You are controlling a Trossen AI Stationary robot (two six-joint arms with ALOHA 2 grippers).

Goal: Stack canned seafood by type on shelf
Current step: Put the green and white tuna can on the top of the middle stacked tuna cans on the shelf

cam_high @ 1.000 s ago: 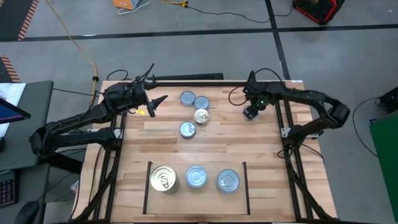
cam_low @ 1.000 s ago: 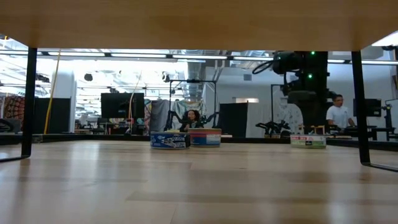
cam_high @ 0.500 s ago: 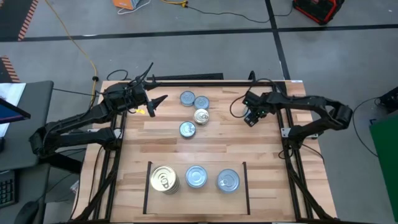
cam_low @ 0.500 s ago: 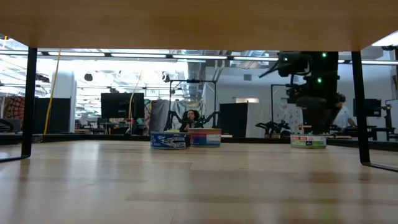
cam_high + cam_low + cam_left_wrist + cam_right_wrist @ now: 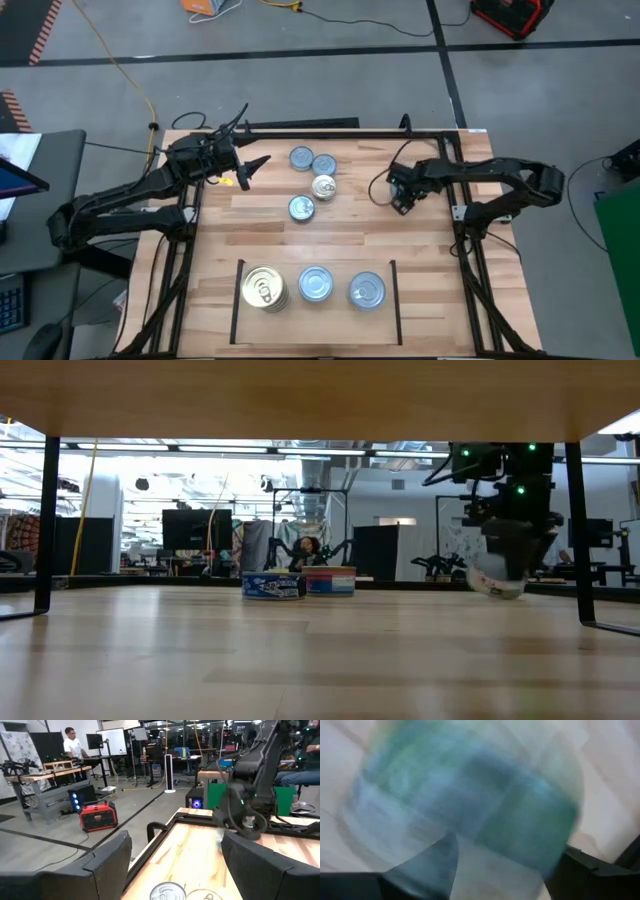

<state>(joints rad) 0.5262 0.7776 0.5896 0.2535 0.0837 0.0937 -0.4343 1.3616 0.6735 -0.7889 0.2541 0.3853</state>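
Several loose tins of canned seafood lie flat at the table's far middle: silver tops (image 5: 302,157) (image 5: 301,207) and a gold top (image 5: 323,187). On the shelf (image 5: 316,322) near the front edge stand a gold-topped stack (image 5: 263,288) and two silver-topped ones (image 5: 316,284) (image 5: 367,291). My right gripper (image 5: 401,199) points down at the right, open, over a blue-sided tin (image 5: 470,795), which shows blurred and tipped under it (image 5: 497,577). My left gripper (image 5: 254,165) hangs open and level at the far left, holding nothing. My right gripper has its fingers (image 5: 437,862) apart, close above the blue-sided tin's side (image 5: 485,820), coming from above. The tin is blurred and tipped; whether a finger touches it I cannot tell.
The black metal frame (image 5: 455,215) runs along the table's sides and far edge, close to my right arm. Bare wood lies between the loose tins and the shelf. Cables trail on the floor beyond the table, and people show in the room behind.
My right gripper has come down and toward the near edge, onto the tin at the right. That tin stood flat on the table before; now it shows blurred, tipped and a little higher. The gap between the fingers shows no change.
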